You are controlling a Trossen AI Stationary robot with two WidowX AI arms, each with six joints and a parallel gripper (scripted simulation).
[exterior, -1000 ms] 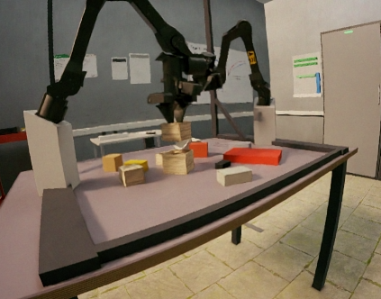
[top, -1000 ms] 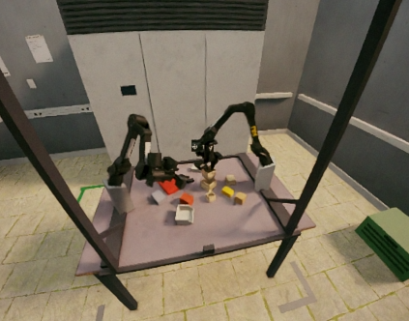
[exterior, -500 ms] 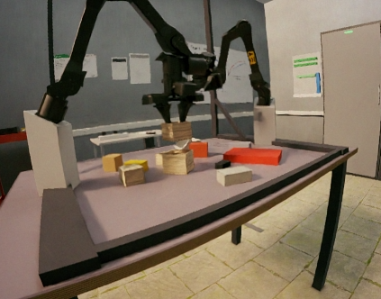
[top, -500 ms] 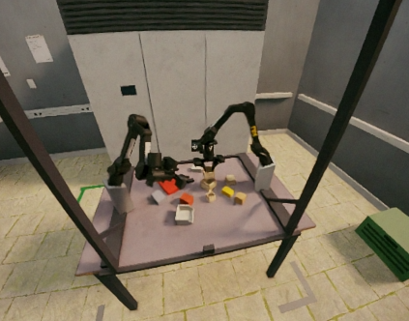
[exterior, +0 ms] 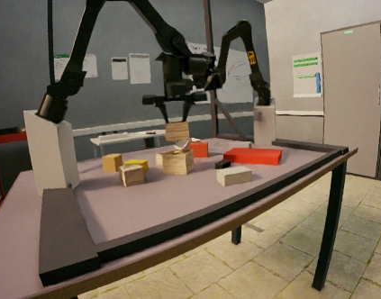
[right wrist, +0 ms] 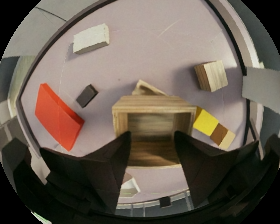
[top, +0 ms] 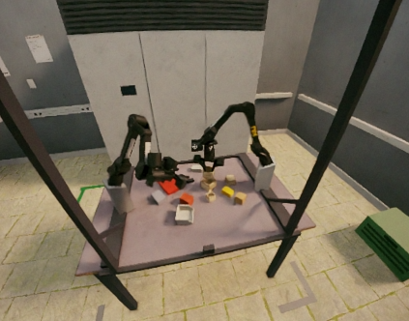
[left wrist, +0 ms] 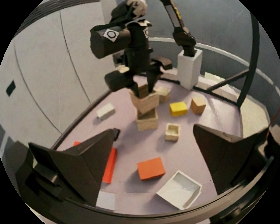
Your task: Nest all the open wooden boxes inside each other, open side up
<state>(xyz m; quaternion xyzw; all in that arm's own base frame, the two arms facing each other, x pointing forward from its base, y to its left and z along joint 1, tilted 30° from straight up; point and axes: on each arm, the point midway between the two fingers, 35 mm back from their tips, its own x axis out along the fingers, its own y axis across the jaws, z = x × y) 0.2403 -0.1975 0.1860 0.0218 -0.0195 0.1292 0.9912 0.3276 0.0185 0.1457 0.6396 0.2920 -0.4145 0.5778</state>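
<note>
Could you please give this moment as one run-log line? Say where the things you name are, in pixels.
left gripper (top: 189, 181) (exterior: 214, 82) (left wrist: 155, 130): open | right gripper (top: 209, 169) (exterior: 176, 122) (left wrist: 147, 87) (right wrist: 152, 135): holding raised box (top: 209, 176) (exterior: 176, 131) (left wrist: 145, 102) (right wrist: 153, 104) | nesting: unfinished

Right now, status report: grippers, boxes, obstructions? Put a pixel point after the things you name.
Left gripper (top: 189, 180) (exterior: 213, 83) (left wrist: 155, 130) open. Right gripper (top: 209, 169) (exterior: 176, 121) (left wrist: 145, 90) (right wrist: 152, 135) holding upper wooden box (top: 209, 176) (exterior: 176, 131) (left wrist: 145, 103) (right wrist: 153, 103) above lower wooden box (top: 208, 185) (exterior: 178, 163) (left wrist: 147, 122) (right wrist: 150, 88). Yellow block (top: 227, 191) (exterior: 137, 164) (left wrist: 179, 108) (right wrist: 206, 121) nearby.
</note>
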